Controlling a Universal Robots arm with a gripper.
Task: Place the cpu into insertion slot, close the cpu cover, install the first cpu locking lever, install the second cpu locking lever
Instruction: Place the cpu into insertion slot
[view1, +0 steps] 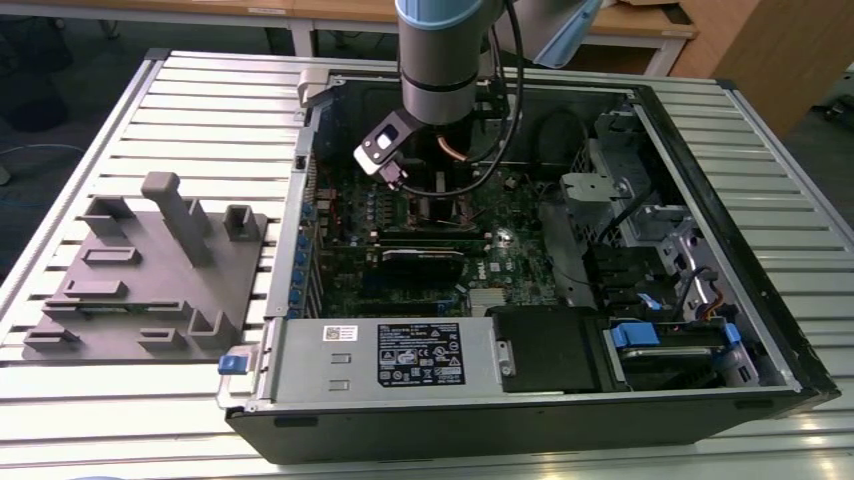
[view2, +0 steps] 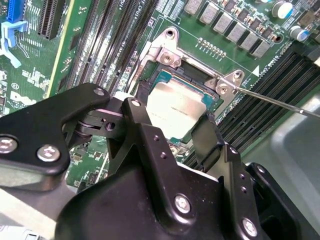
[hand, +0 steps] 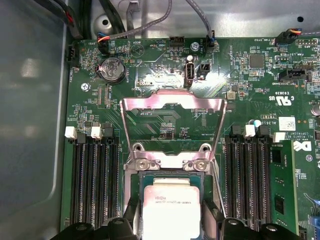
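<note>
Cpu (view2: 175, 105) lies flat in the insertion slot (view2: 167, 79), silvery top up, on the green motherboard (hand: 150, 65); the claw (view2: 172, 120) straddles it on two opposite sides in both wrist views, and whether it clamps the chip or merely flanks it I cannot tell; the cpu cover (hand: 172, 102) stands swung up off the slot, hinged at the slot's edge; a thin locking lever (view2: 270, 99) juts free beside the slot; in the exterior view the arm (view1: 441, 60) reaches down into the open computer case (view1: 534, 425) on the slatted table (view1: 80, 430).
</note>
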